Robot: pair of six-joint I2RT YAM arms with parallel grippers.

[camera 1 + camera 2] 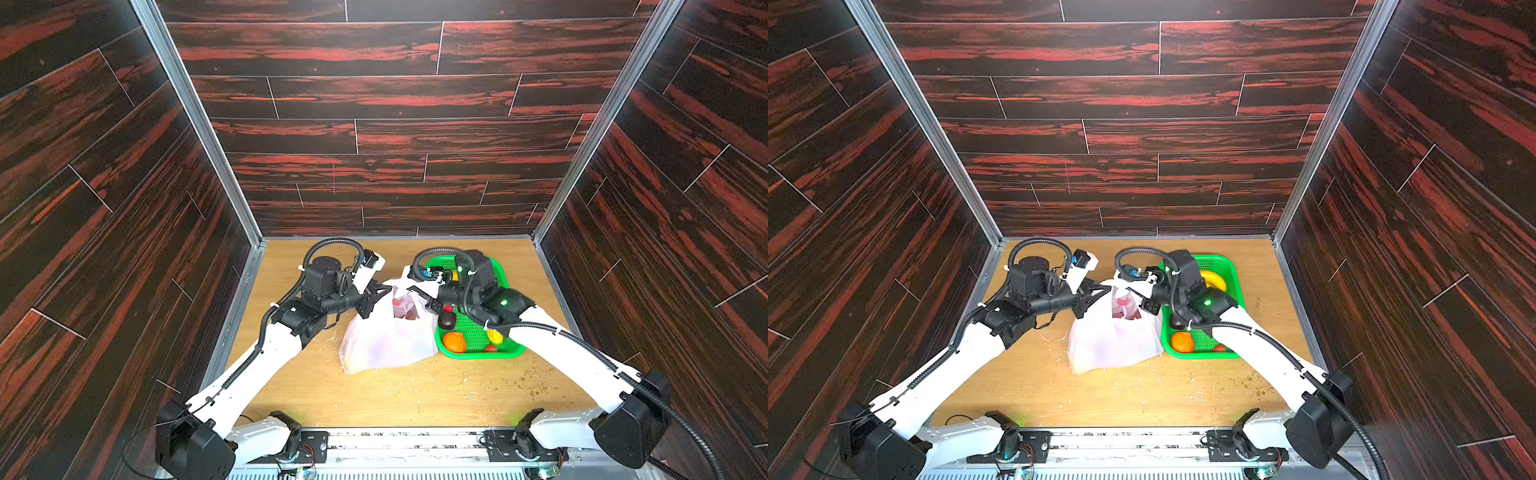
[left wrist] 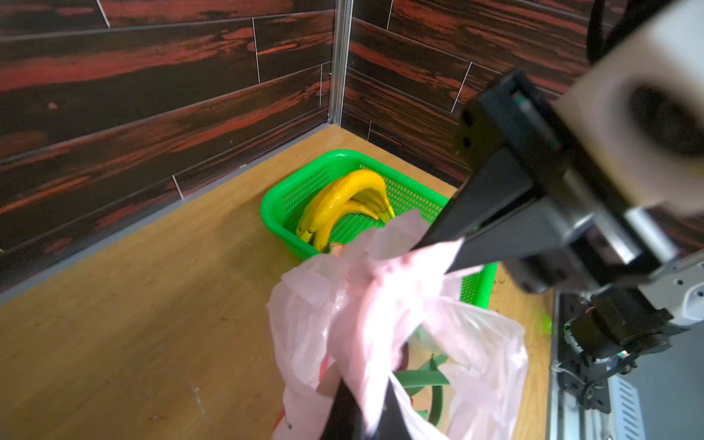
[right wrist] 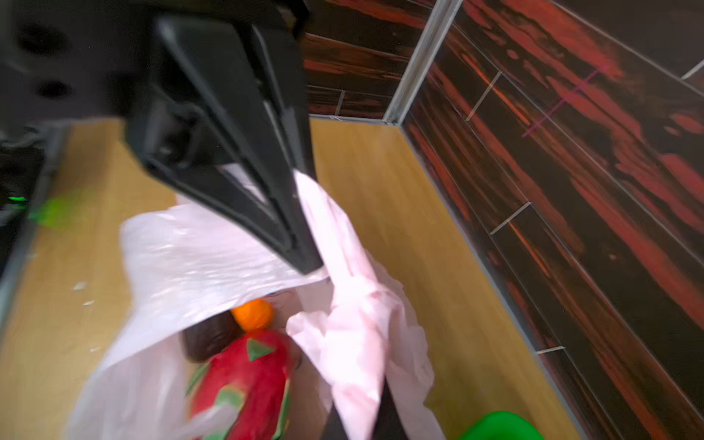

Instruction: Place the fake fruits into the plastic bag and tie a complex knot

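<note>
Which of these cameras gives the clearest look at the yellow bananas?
The left wrist view: the banana bunch lies nearly whole and sharp in the green basket. In both top views the right arm hides part of it, leaving only a yellow sliver in the top left one. The right wrist view shows no bananas, mainly the plastic bag.

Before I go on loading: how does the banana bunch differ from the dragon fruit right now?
Place: the banana bunch lies in the green basket; the dragon fruit is already inside the plastic bag.
Look: the banana bunch is plain yellow and curved; the dragon fruit is red-pink with green scales, and rounder.
Neighbours: an orange lies next to the dragon fruit; nothing visibly touches the banana bunch.
Shared: both are glossy toy fruits, and neither is gripped.
</note>
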